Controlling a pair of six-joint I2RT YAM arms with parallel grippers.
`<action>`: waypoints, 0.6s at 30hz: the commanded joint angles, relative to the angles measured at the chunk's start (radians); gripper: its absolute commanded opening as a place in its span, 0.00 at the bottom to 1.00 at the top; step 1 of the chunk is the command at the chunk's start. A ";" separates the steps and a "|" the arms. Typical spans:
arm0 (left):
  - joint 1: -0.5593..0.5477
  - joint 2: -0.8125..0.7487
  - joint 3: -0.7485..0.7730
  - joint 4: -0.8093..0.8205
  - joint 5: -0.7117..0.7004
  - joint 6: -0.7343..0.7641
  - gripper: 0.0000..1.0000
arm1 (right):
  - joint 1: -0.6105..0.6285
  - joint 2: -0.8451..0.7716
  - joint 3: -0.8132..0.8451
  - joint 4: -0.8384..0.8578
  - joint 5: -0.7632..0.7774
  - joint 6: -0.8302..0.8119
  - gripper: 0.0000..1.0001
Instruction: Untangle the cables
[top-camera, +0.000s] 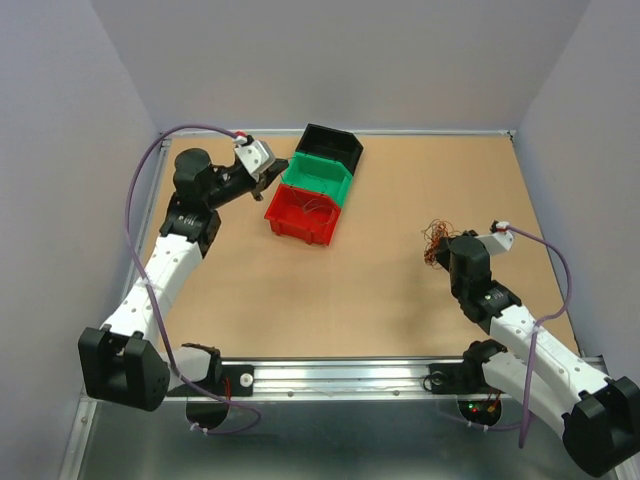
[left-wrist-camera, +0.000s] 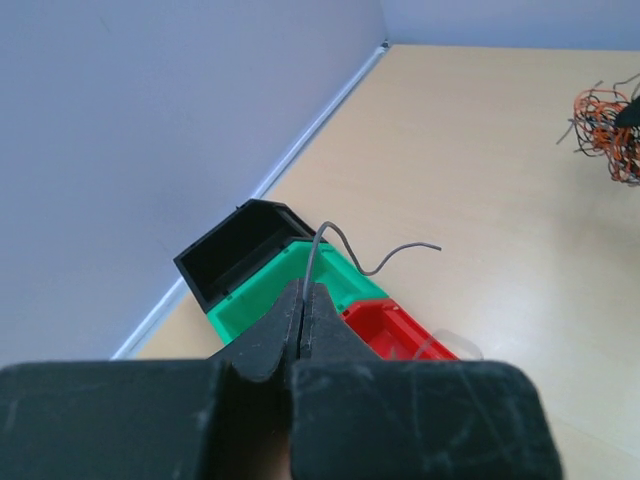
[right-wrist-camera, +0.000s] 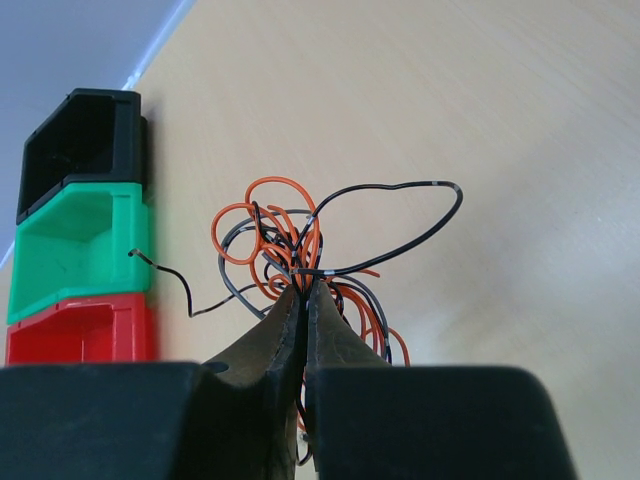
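Table: tan matt board, with pale walls close on the left, back and right and a metal rail along the near edge.

Three small open-fronted plastic bins stand touching in a diagonal row at back left: black bin farthest, green bin in the middle, red bin nearest. All are hard, glossy and boxy. A thin loose wire lies inside the red one.

Left gripper: black fingers pressed tight together, pinching one grey wire. The wire rises stiffly from the tips, then bends in a wave over the green bin. This arm sits close to the left wall.

Right gripper: fingers clamped on the cables, a springy knot of hair-thin orange and dark loops. One wide dark loop arcs out to the right and a loose end trails left. The tangle sits at the table's right side, near that wall. I cannot tell whether it touches the board.

The bins and the tangle are well apart, with open board between them.
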 joint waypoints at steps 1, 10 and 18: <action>0.002 0.060 0.095 0.077 -0.016 -0.022 0.00 | 0.001 -0.009 0.042 0.075 -0.010 -0.026 0.00; 0.002 0.347 0.121 0.077 -0.128 0.113 0.00 | 0.001 -0.010 0.031 0.098 -0.036 -0.035 0.01; -0.029 0.526 0.154 -0.093 -0.178 0.212 0.16 | 0.001 0.010 0.027 0.129 -0.076 -0.057 0.00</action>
